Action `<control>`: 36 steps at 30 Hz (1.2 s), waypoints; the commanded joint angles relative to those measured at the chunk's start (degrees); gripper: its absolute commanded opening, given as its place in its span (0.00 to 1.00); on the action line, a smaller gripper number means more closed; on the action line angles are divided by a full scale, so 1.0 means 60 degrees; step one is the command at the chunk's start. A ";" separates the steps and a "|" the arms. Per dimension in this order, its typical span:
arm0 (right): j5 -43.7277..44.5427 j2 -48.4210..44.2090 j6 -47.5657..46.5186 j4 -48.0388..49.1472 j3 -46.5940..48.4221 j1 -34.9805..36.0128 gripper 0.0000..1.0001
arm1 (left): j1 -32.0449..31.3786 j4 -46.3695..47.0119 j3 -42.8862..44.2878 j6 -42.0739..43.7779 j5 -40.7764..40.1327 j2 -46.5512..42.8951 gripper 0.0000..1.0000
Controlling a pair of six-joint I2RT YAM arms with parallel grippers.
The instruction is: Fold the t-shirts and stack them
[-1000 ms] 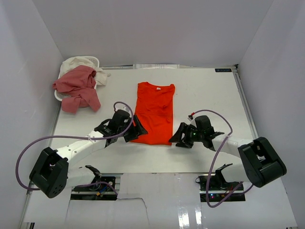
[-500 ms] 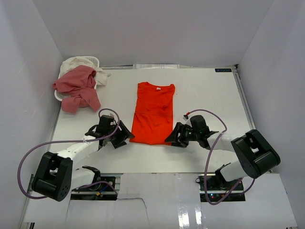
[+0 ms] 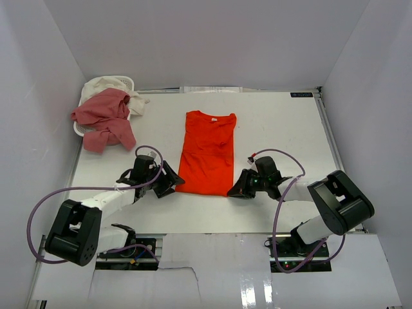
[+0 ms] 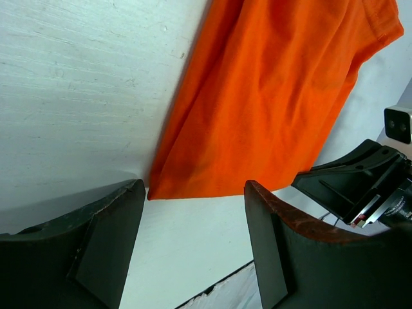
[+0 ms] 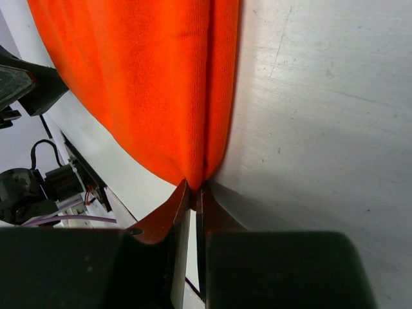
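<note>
Right gripper [image 5: 193, 193] pinched shut on near-right hem corner of orange shirt [image 3: 208, 151]. Left gripper [image 4: 193, 188] jaws apart, framing near-left corner, not gripping. Shirt flat on table [image 3: 277, 122], collar far; paired corner holds likely for hem-to-collar fold.

Nothing here can actually be read. The only lettering I can find is on a small dark label [image 3: 300, 94] at the far edge of the table [image 3: 277, 122], out toward one o'clock. Its pale characters are too small and blurred to make out.
</note>
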 commanded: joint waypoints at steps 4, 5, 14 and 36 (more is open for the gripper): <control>0.0191 0.0022 -0.0361 -0.0412 0.0315 0.0040 0.08 | 0.0040 -0.0439 -0.0654 0.0361 -0.0466 0.0295 0.75; 0.0177 -0.0021 -0.0347 -0.0427 0.0344 0.0040 0.08 | 0.0040 -0.0395 -0.0698 0.0362 -0.0495 0.0324 0.75; 0.0177 -0.0241 -0.0420 -0.0706 0.0506 0.0040 0.08 | 0.0040 0.1140 -0.1356 0.0391 0.0251 0.0968 0.28; 0.0293 -0.0841 -0.1855 -0.2991 0.0683 0.0069 0.08 | -0.0106 0.1320 -0.1943 0.0450 0.1220 0.0297 0.00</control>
